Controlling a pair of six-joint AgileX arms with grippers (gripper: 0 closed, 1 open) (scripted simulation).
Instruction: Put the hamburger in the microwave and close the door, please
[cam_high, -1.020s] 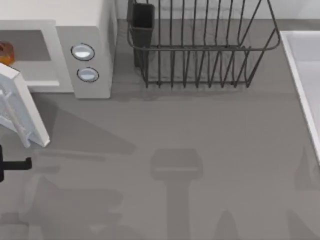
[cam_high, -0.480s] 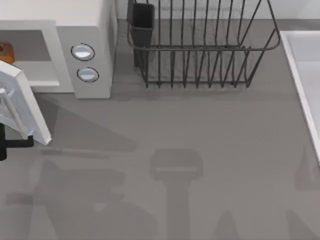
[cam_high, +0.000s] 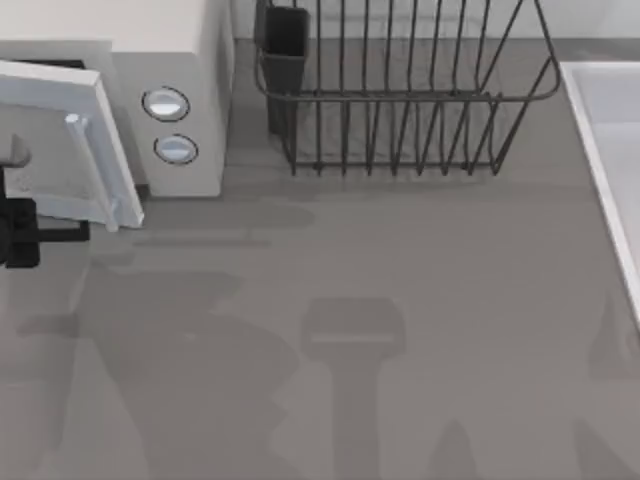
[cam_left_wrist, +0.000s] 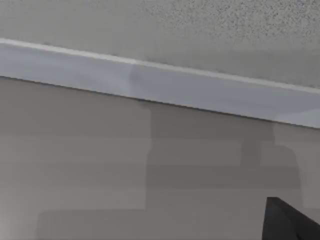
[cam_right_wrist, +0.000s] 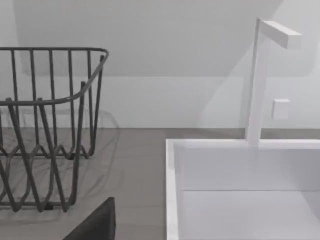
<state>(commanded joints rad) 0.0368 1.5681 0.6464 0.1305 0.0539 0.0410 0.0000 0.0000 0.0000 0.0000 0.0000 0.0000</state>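
Note:
The off-white microwave (cam_high: 190, 60) stands at the back left, its two silver-blue knobs (cam_high: 165, 103) facing the table. Its white door (cam_high: 55, 135) with the pale bar handle (cam_high: 92, 170) hangs at a small angle across the cavity, almost shut. The hamburger is hidden behind the door. My left gripper (cam_high: 40, 235) is at the table's left edge, just in front of the door's lower edge and close against it. The left wrist view has the door panel (cam_left_wrist: 150, 85) very near. A dark bit of my right gripper (cam_right_wrist: 95, 225) sits low in the right wrist view.
A dark wire dish rack (cam_high: 400, 100) with a black cup holder (cam_high: 285, 40) stands at the back middle. A white sink (cam_high: 610, 150) runs along the right edge, with a white faucet (cam_right_wrist: 255, 80) behind it. The rack (cam_right_wrist: 50, 125) sits beside the sink (cam_right_wrist: 172, 190).
The door has swung from wide open to nearly shut, covering the hamburger. My left gripper has moved toward the microwave, following the door. The right arm has not moved.

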